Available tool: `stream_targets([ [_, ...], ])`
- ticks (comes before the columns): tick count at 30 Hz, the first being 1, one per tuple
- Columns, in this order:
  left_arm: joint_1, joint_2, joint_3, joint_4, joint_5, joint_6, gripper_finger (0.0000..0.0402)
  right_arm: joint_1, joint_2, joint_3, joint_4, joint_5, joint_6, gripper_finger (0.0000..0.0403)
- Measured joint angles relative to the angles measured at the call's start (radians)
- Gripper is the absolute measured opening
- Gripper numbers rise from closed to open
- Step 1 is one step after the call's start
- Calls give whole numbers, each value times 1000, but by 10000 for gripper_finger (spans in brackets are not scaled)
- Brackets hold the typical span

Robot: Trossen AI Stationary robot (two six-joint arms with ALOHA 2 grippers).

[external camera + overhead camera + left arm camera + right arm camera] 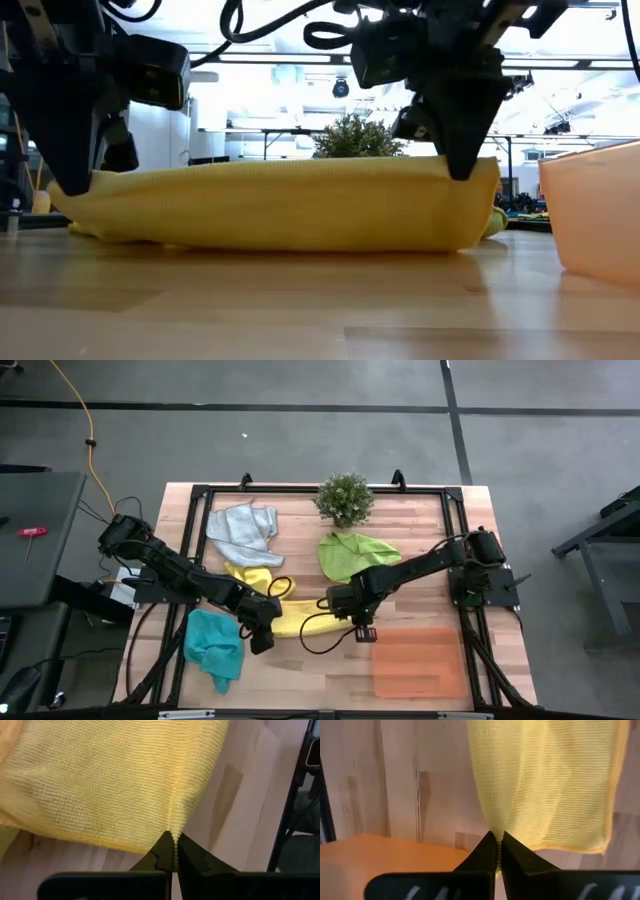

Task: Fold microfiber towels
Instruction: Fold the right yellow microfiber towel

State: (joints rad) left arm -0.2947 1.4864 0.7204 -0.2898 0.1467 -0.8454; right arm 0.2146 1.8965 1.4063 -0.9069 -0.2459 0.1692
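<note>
Yellow towel (300,618), beside orange tray (420,660): pinched at opposite corners by left gripper (262,643) and right gripper (364,632), held taut, likely for folding over.

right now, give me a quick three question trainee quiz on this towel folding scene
1. True or false: both end effectors are shut on the same yellow towel.
2. Which towel lies nearest the potted plant? A) teal B) lime green C) light grey
3. Fill in: the orange tray sits on the ____ arm's side of the table.

Key:
1. True: the left end effector and right end effector each pinch an edge.
2. B, the lime green towel.
3. right
</note>
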Motion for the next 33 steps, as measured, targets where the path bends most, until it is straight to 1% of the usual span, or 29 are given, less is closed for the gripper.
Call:
stream_targets([
  [3, 0, 0, 0, -3, -13, -33, 0, -19, 0, 0, -11, -4, 38, 0],
  [6, 1, 0, 0, 1, -51, -107, 0, -33, 0, -1, -10, -9, 65, 0],
  [8, 1, 0, 0, 16, -58, -145, 0, -39, 0, -1, -12, -9, 81, 0],
  [15, 1, 0, 0, 14, -58, -131, 0, -40, 0, -2, -11, -15, 62, 0],
  [19, 2, 0, 0, 14, -30, -131, 0, -40, 0, -2, -13, -30, 86, 0],
  [23, 2, 0, 0, 14, -16, -152, 0, -40, 0, -2, -13, -84, 95, 0],
  [25, 2, 0, 0, 14, -18, -190, 0, -43, 0, -2, -13, -104, 97, 0],
  [27, 6, 0, 0, 14, -33, -232, 0, -46, 4, -2, -13, -105, 124, 0],
  [33, 47, 0, -5, 8, -115, -278, 0, -78, 14, -5, -11, -102, 214, 0],
])
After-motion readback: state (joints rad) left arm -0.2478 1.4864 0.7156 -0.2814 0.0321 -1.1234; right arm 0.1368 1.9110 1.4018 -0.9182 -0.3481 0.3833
